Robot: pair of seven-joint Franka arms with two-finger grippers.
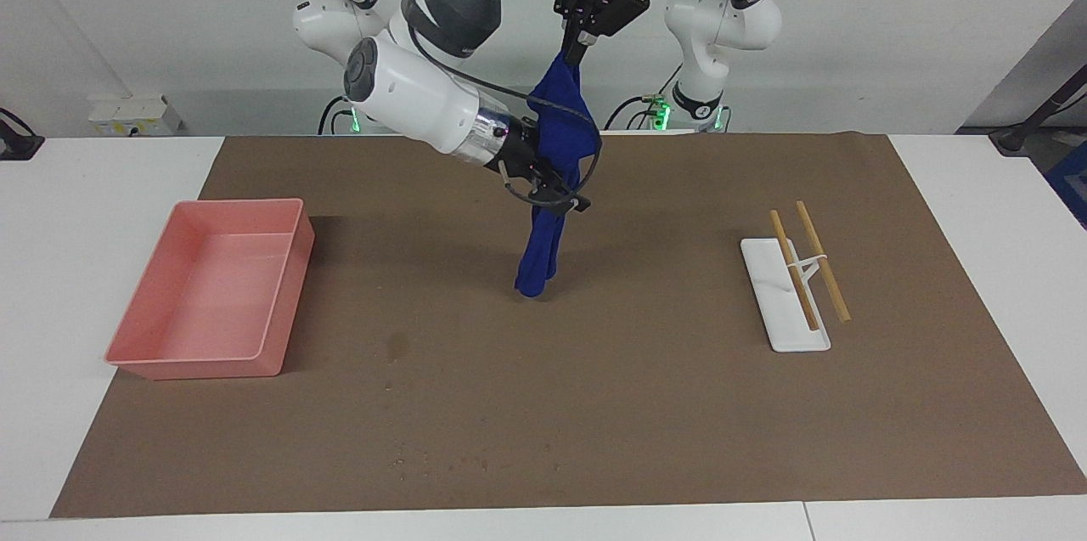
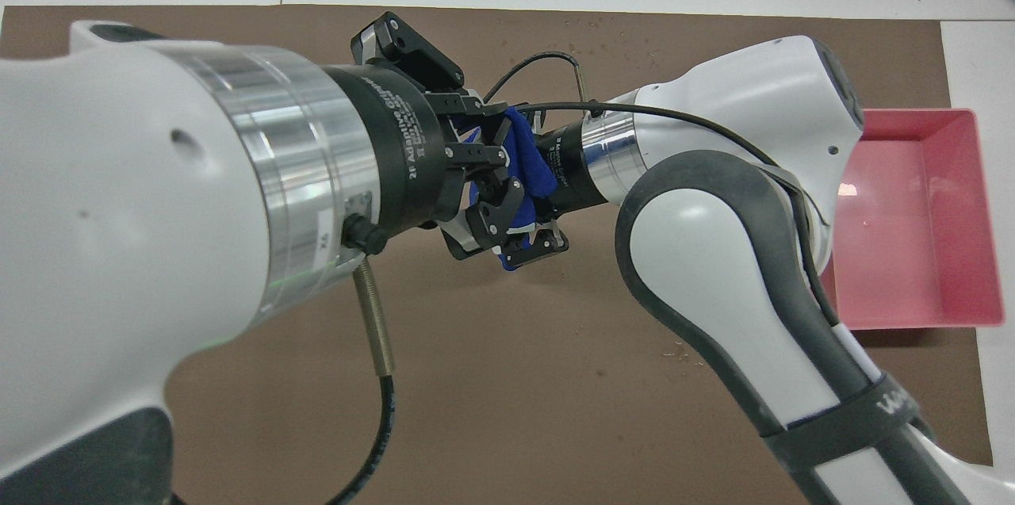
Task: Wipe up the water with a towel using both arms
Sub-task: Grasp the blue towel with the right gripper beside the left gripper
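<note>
Both views show water (image 1: 397,345), hanging towel (image 1: 552,176)

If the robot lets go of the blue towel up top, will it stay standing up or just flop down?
Probably flop. The towel hangs limp and bunched from the left gripper, so it looks soft, not stiff. It sags and folds near the open right gripper lower down. Its bottom end dangles just over the mat, so it likely weighs little.

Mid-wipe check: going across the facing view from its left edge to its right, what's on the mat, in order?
Pink tray → water → towel, hanging from the left gripper → white stand with wooden sticks.
</note>
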